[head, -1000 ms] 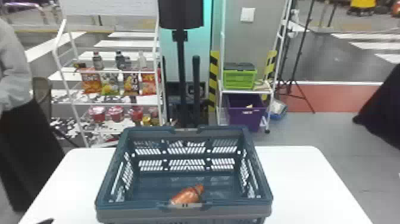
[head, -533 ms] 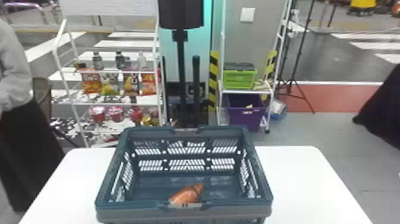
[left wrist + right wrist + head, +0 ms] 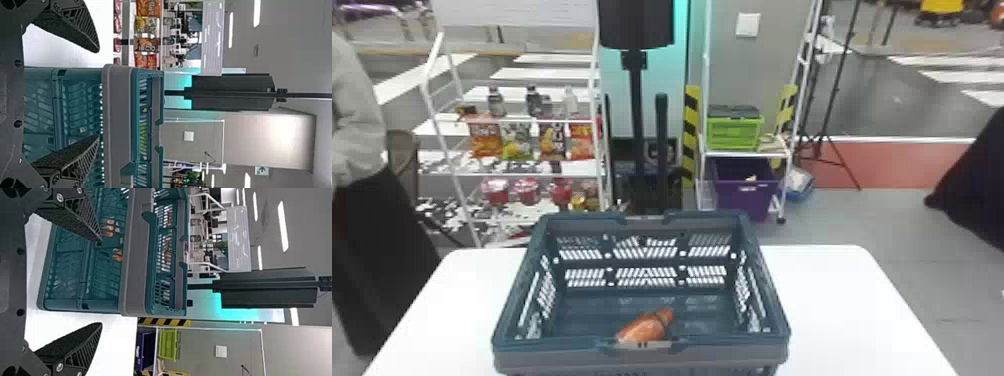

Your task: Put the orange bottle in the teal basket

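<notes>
"Where's the orange bottle (image 3: 646, 327)?"
"Inside the teal basket (image 3: 557, 346), at its six o'clock side, narrow end toward two, on my white worktop (image 3: 842, 310)."
"Your pincers?"
"My left pincer (image 3: 98, 94) and right pincer (image 3: 101, 282) both gape wide, empty."

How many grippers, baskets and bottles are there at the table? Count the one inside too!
Grippers: 2 (left gripper, right gripper)
Baskets: 1 (teal basket)
Bottles: 1 (orange bottle, in the basket)
Total: 4
</notes>
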